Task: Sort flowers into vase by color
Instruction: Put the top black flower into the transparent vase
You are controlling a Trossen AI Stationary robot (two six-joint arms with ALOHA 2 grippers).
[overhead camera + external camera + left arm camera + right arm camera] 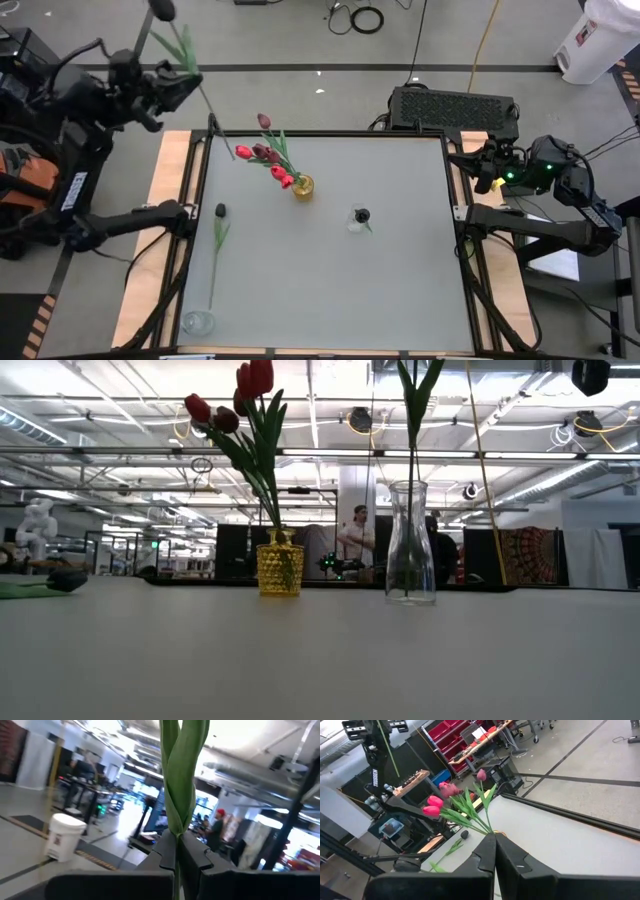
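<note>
High view shows you the left gripper [178,85] raised off the far-left corner of the table [400,290], its fingers pinching the green stem of a dark-headed tulip [163,10] that tilts up and away from the arm. Your left wrist view confirms it: the two fingers [165,851] are pressed onto the stem, with twisted leaves rising right in front of the lens. On the table, a yellow vase [302,186] holds a bunch of red and pink tulips [268,155]. Near the middle, a clear glass vase [360,219] holds one flower. Another dark-headed flower [219,232] lies flat near the left edge. Your right gripper [484,172] waits beside the table's right edge, fingers pressed together on nothing.
</note>
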